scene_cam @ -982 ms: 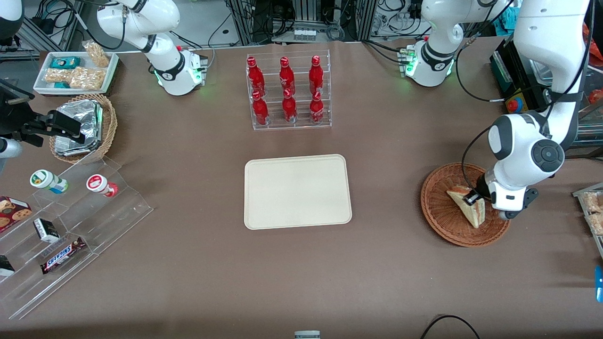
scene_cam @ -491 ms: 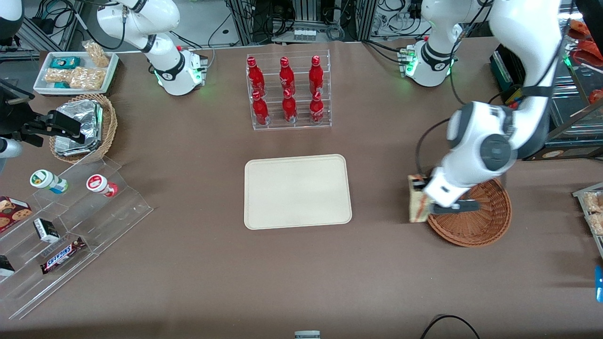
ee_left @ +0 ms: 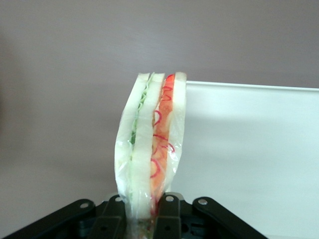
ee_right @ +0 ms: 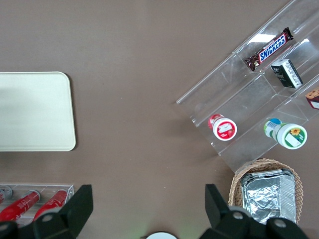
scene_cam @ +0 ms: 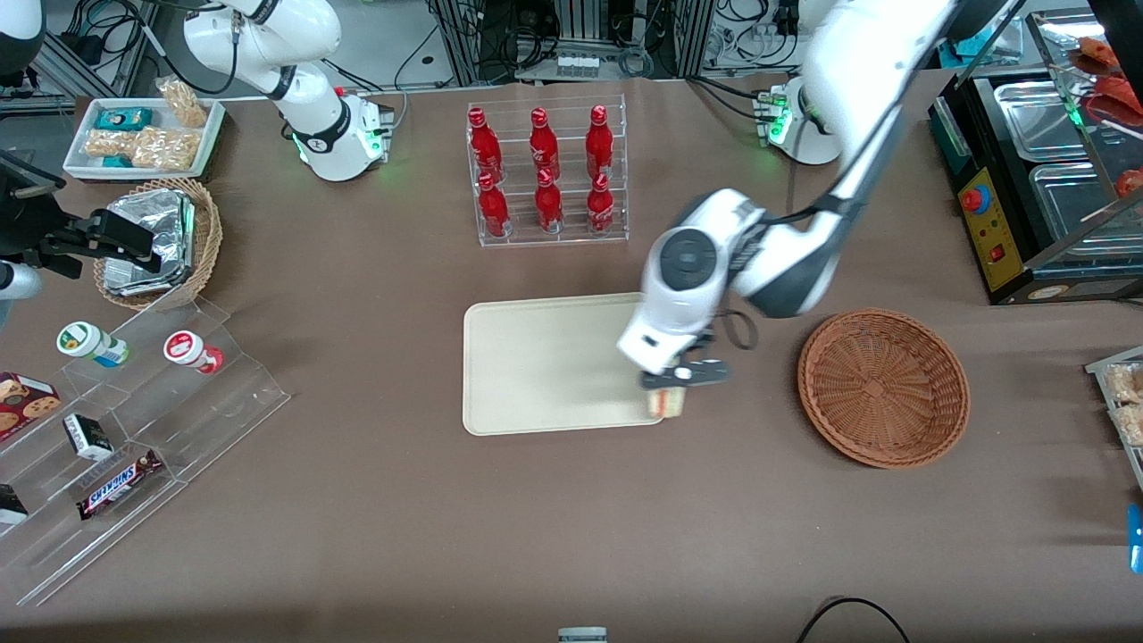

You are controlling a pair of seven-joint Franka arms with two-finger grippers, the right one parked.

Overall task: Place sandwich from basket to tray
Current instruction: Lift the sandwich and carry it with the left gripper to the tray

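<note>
While the jaws (scene_cam: pixel 671 386) pinch the sandwich (ee_left: pixel 149 149) over the tray's (scene_cam: pixel 536 375) four o'clock corner, carrying is underway; next, move inward and lower it.

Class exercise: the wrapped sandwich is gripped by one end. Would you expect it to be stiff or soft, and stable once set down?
The sandwich, pinched at one end by the gripper, bows slightly, so it is probably soft. Its clear wrap may be slippery. Set on its narrow edge on the tray, it would likely topple flat.
</note>
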